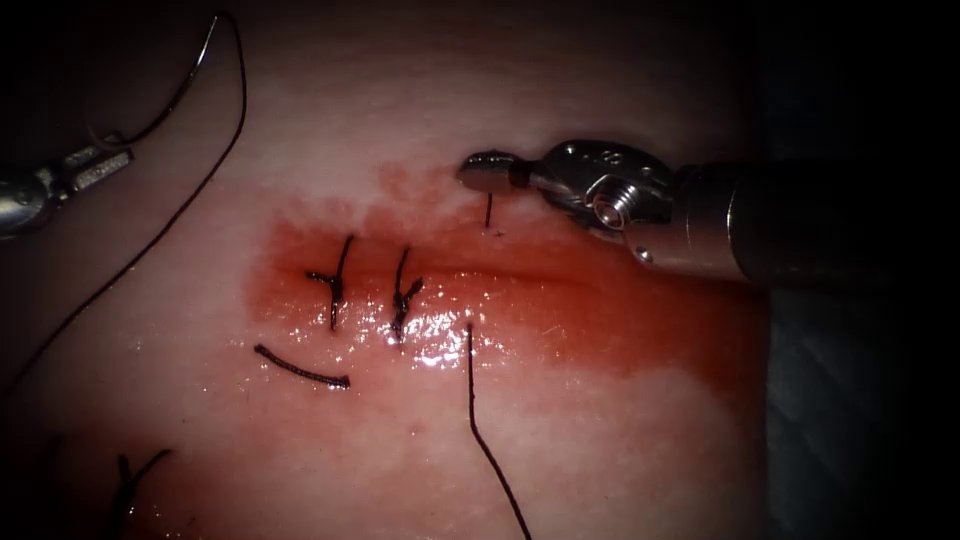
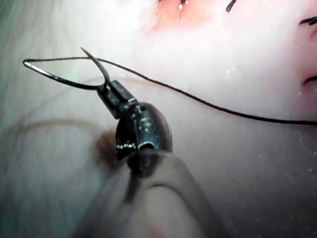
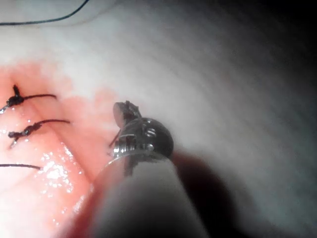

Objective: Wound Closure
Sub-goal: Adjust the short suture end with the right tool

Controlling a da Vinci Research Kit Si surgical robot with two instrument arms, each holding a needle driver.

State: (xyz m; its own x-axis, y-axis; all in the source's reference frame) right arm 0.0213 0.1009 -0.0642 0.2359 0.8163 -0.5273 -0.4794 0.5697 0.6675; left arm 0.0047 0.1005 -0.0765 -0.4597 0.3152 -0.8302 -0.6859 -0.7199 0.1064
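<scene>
Two tools work over the tissue (image 1: 600, 440), and the left tool (image 1: 100, 168), out by the tissue's far left edge and well clear of the cut (image 1: 520, 272), has its jaws clamped on the curved needle (image 1: 185, 85); the left wrist view suggests the grip sits about mid-curve, with the point free and the whole needle out of the tissue. From the needle's swaged end the thread (image 1: 170, 215) trails down toward the near left edge. That needle is thin, stiff and slick, so I judge it liable to swivel unless taken flat across its body, away from the fine tip. Two knotted stitches (image 1: 370, 285) cross the cut's left part, a cut end of thread (image 1: 300, 370) lies just below them, and a longer strand (image 1: 490, 440) runs toward the near edge amid red fluid (image 1: 640, 320). Soft and wet, the tissue would likely tear under a hard pinch. Above the cut, the right tool (image 1: 488, 172) appears closed and empty; a short thread stub (image 1: 489, 211) stands just beneath it.
</scene>
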